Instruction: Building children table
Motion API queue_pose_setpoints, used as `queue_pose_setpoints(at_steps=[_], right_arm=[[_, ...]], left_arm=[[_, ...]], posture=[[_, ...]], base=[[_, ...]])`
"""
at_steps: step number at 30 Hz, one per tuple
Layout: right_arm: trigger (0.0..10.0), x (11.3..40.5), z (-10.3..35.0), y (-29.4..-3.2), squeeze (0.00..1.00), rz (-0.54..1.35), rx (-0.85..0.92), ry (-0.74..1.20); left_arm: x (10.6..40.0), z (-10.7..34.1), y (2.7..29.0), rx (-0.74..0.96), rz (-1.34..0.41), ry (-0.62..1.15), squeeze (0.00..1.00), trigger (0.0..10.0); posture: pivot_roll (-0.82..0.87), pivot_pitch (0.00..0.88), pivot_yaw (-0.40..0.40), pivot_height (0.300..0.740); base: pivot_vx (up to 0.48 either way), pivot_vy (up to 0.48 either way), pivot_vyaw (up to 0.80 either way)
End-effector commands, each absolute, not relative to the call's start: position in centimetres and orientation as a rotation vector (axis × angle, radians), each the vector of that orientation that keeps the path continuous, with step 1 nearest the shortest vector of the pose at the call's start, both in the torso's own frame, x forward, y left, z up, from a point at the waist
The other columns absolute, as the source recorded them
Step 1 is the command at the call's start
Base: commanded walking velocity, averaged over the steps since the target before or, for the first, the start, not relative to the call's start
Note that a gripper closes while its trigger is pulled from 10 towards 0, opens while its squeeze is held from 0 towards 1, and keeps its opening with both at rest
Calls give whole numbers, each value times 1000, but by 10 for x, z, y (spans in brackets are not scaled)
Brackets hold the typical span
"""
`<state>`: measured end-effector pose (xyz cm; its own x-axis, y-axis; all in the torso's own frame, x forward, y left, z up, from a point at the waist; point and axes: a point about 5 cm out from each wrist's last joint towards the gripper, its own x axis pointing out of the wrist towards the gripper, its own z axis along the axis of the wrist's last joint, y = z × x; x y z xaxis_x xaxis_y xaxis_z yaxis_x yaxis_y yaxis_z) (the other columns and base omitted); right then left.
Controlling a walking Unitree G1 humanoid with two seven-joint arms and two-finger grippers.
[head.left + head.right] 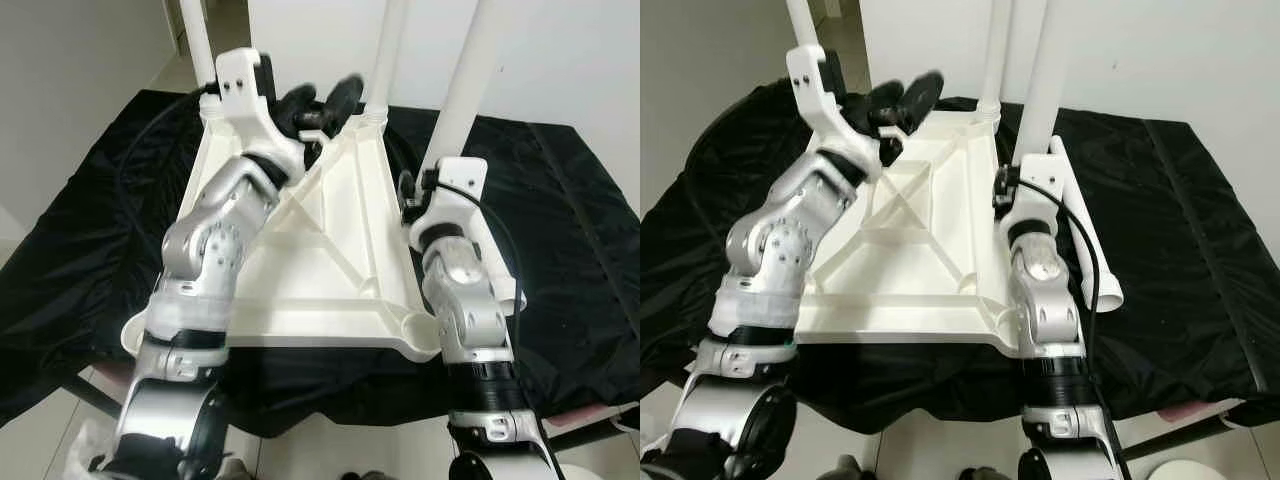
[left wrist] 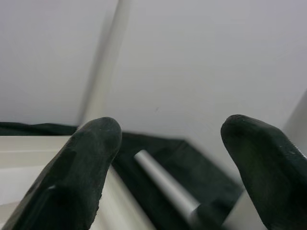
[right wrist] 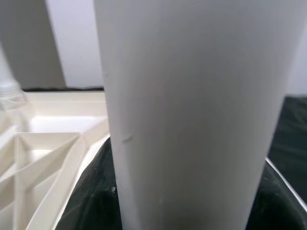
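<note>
While pinching an upright table leg (image 1: 462,95) at the tabletop's (image 1: 330,260) right edge, right gripper (image 1: 432,192); left gripper (image 1: 325,105) spread, empty, far side

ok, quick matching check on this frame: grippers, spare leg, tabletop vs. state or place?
1. left gripper
2. right gripper
3. loose leg
4. tabletop

A. lying on the black cloth, right of the tabletop
B. upside down, ribs facing up
C. open, over the tabletop's far edge
D. closed around an upright leg

Pairs: 1-C, 2-D, 3-A, 4-B
</note>
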<state>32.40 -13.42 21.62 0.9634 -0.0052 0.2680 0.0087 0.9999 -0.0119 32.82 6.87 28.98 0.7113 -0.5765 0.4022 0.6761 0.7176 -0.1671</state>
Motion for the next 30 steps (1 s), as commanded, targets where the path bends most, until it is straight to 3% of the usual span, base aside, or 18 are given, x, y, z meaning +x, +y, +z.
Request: queue_pose_setpoints(at_steps=[1,15,16,20,30], right_arm=[[10000,316,224,-132,0,29,-28,-349],[10000,300,213,-141,0,37,-18,-362],[10000,299,212,-142,0,37,-20,-365],[10000,297,215,-142,0,55,-12,-398],[10000,294,215,-139,0,68,-15,-412]], left_arm=[[319,278,58,-206,-771,-322,0,10000],[279,228,52,60,-1069,-263,0,10000],[275,215,54,147,-1111,-237,0,10000],[280,185,58,336,-1086,-133,0,10000],[275,169,60,472,-1085,-99,0,10000]], posture=[[-32,60,-34,740],[-35,68,-34,740],[-32,75,-32,740],[-29,83,-25,740],[-27,89,-14,740]], base=[[0,0,0],[0,0,0],[0,0,0],[0,0,0],[0,0,0]])
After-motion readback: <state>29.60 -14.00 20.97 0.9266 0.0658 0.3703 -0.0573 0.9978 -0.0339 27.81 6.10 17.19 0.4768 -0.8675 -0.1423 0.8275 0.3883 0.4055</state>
